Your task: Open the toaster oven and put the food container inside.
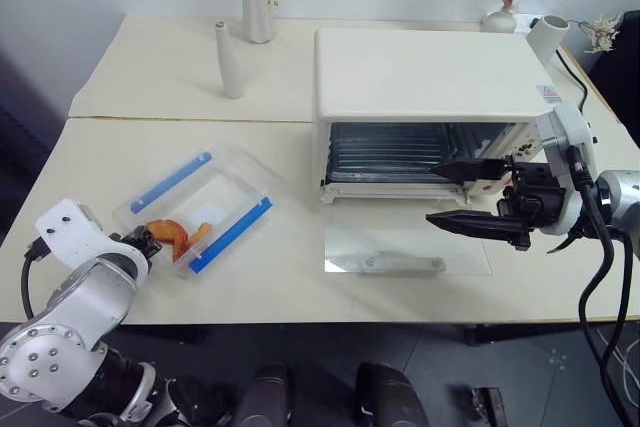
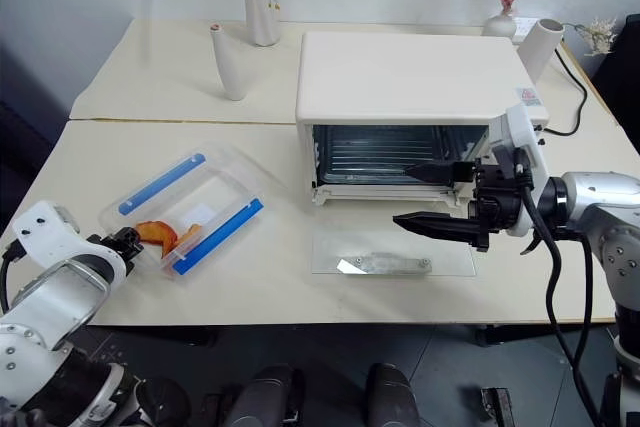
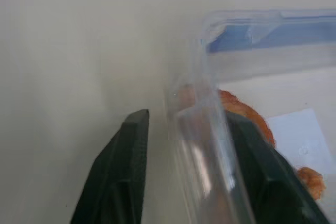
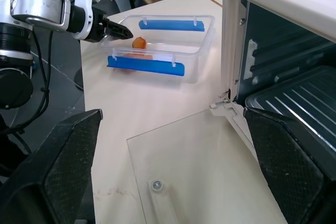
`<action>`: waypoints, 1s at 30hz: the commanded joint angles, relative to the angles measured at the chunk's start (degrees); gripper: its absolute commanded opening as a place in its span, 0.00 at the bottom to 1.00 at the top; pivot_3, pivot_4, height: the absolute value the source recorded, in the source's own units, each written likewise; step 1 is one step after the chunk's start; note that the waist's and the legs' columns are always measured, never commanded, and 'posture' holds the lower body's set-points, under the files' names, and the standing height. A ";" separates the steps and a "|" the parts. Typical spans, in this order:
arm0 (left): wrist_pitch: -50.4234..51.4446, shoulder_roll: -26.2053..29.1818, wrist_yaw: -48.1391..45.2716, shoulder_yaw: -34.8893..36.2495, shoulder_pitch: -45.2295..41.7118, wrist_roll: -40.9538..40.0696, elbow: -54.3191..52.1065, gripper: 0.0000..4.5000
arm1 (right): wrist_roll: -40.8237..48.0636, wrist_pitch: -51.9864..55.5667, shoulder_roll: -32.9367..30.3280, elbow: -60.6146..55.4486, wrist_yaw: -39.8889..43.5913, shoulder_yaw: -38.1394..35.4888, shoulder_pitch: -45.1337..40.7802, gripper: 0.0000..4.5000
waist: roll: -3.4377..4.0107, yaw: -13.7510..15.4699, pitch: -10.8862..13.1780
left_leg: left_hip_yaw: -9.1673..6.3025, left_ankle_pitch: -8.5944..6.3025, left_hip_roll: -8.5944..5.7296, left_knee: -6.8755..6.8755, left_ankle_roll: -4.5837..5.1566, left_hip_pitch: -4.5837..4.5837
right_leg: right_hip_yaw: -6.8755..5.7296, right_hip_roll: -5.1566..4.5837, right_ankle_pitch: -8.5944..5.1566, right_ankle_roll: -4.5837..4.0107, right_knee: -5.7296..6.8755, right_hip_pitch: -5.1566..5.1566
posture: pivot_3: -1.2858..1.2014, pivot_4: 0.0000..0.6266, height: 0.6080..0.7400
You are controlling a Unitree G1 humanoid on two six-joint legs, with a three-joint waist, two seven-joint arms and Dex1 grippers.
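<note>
Left claw point(image 3: 184, 145) straddles food container point(image 1: 200, 209) rim; toaster oven point(image 1: 425, 107) open.

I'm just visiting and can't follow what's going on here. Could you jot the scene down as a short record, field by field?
Toaster oven: on the table, glass door folded down flat, rack inside bare
Food container: on the table to the oven's left, orange food inside
Left pincer: fingers either side of the container's short end wall, one inside and one outside
Right pincer: wide open in front of the oven mouth, holding nothing
Step left: container not yet in the oven
</note>
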 commanded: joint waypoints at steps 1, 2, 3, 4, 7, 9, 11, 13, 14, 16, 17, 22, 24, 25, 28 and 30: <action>-13.70 11.92 13.95 -9.38 9.11 -23.09 4.38 0.23 | 1.31 -0.02 -1.10 -1.60 -0.28 -2.32 0.11 1.00 | 0.02 -0.13 -0.01 | -0.01 -0.01 0.03 -0.04 -0.02 0.04 | 0.03 0.00 0.00 0.00 0.01 -0.01 | 0.52 0.24 1.00; -18.97 16.97 17.09 -12.91 12.28 -29.76 5.33 0.19 | 1.32 -0.01 -1.17 -1.44 -0.30 -2.32 0.09 1.00 | 0.03 -0.37 -0.01 | -0.02 -0.02 0.06 -0.09 -0.05 0.10 | 0.09 -0.01 -0.01 -0.01 0.06 -0.01 | 0.52 0.24 1.00; -23.41 21.09 18.94 -15.74 14.58 -34.18 5.68 0.14 | 1.31 -0.02 -1.23 -1.29 -0.29 -2.30 0.06 1.00 | 0.05 -0.47 -0.02 | 0.00 -0.04 0.09 -0.14 -0.09 0.14 | 0.11 0.01 -0.04 -0.07 0.03 -0.03 | 0.52 0.24 1.00; -25.80 25.61 18.46 -17.61 16.92 -36.52 6.16 0.07 | 1.40 0.23 -1.45 -0.97 -0.16 -2.30 0.08 1.00 | 0.05 -0.46 -0.02 | 0.00 -0.04 0.11 -0.16 -0.11 0.17 | 0.24 -0.03 -0.06 -0.10 0.05 -0.02 | 0.52 0.24 1.00; -28.67 37.60 11.98 -20.21 22.12 -37.74 7.46 0.05 | 1.96 1.44 -2.05 0.04 0.07 -2.47 0.20 1.00 | 0.10 -0.44 -0.02 | -0.01 -0.04 0.10 -0.17 -0.12 0.17 | 0.43 -0.03 -0.11 -0.20 -0.02 -0.03 | 0.52 0.24 1.00; -29.21 44.08 6.05 -20.40 24.41 -37.74 9.18 0.05 | 2.48 2.28 -2.35 0.76 0.30 -2.75 0.30 1.00 | 0.09 -0.27 -0.01 | 0.04 -0.05 0.04 -0.19 -0.12 0.16 | 0.49 -0.02 -0.15 -0.28 -0.19 -0.06 | 0.52 0.24 1.00; -29.86 49.29 1.49 -20.24 25.77 -37.74 11.37 0.05 | 2.32 2.06 -2.45 0.91 0.28 -2.89 0.47 1.00 | 0.12 -0.18 -0.01 | 0.04 -0.03 -0.02 -0.31 -0.09 0.19 | 0.46 0.01 -0.16 -0.30 -0.30 -0.06 | 0.52 0.24 1.00; -30.02 53.68 -2.51 -21.03 25.82 -37.74 13.17 0.05 | 1.80 1.46 -2.29 1.05 -0.28 -3.04 0.50 1.00 | 0.13 -0.24 0.00 | 0.07 -0.01 -0.05 -0.43 -0.06 0.18 | 0.47 0.02 -0.16 -0.30 -0.41 -0.08 | 0.52 0.24 1.00; -29.90 55.83 -4.44 -21.85 25.30 -37.74 14.05 0.05 | 1.21 0.85 -2.13 1.11 -0.69 -3.08 0.52 1.00 | 0.13 -0.26 0.00 | 0.10 0.00 -0.04 -0.48 -0.06 0.18 | 0.46 0.04 -0.16 -0.29 -0.44 -0.10 | 0.52 0.24 1.00; -30.17 58.81 -7.71 -23.62 24.40 -37.40 15.84 0.05 | 0.30 0.07 -2.07 1.25 -1.40 -3.13 0.69 1.00 | 0.15 -0.32 0.01 | 0.15 0.00 -0.03 -0.56 -0.07 0.17 | 0.43 0.07 -0.16 -0.29 -0.46 -0.15 | 0.52 0.24 1.00; -30.36 59.79 -9.53 -24.62 23.78 -37.13 16.60 0.05 | 0.16 -0.10 -2.17 1.33 -1.47 -3.25 0.90 1.00 | 0.18 -0.33 0.03 | 0.20 0.00 -0.03 -0.59 -0.07 0.17 | 0.45 0.08 -0.15 -0.28 -0.45 -0.19 | 0.52 0.24 1.00; -31.33 60.59 -20.54 -30.03 18.98 -37.06 18.95 0.05 | 0.95 0.40 -3.14 0.21 -1.37 -5.33 3.22 1.00 | 0.21 -0.29 0.05 | 0.34 0.00 -0.06 -0.68 -0.07 0.13 | 0.41 0.15 -0.14 -0.26 -0.31 -0.23 | 0.52 0.24 1.00; -30.36 60.83 -25.99 -31.70 17.90 -36.17 19.65 0.05 | 0.96 0.68 -3.46 -0.11 -1.80 -6.55 4.55 1.00 | 0.21 -0.29 0.05 | 0.41 0.00 -0.10 -0.68 -0.07 0.13 | 0.41 0.17 -0.12 -0.23 -0.33 -0.25 | 0.52 0.24 1.00; -30.25 60.80 -27.73 -32.39 17.61 -36.50 20.09 0.05 | 0.90 0.76 -3.68 -0.19 -1.97 -7.14 5.28 1.00 | 0.21 -0.31 0.05 | 0.43 0.00 -0.12 -0.67 -0.07 0.14 | 0.41 0.20 -0.12 -0.22 -0.33 -0.25 | 0.52 0.24 1.00; -29.82 61.55 -32.62 -34.64 15.27 -37.68 20.80 0.05 | 0.75 1.07 -4.32 -0.41 -2.22 -9.11 7.57 1.00 | 0.22 -0.37 0.05 | 0.54 0.00 -0.06 -0.67 -0.09 0.15 | 0.49 0.29 -0.12 -0.22 -0.29 -0.30 | 0.52 0.24 1.00; -29.29 62.49 -35.14 -37.55 11.80 -37.72 19.90 0.05 | 0.58 1.22 -4.76 -0.39 -2.39 -10.53 9.18 1.00 | 0.22 -0.30 0.05 | 0.56 0.01 -0.04 -0.66 -0.11 0.15 | 0.54 0.34 -0.12 -0.22 -0.27 -0.32 | 0.52 0.24 1.00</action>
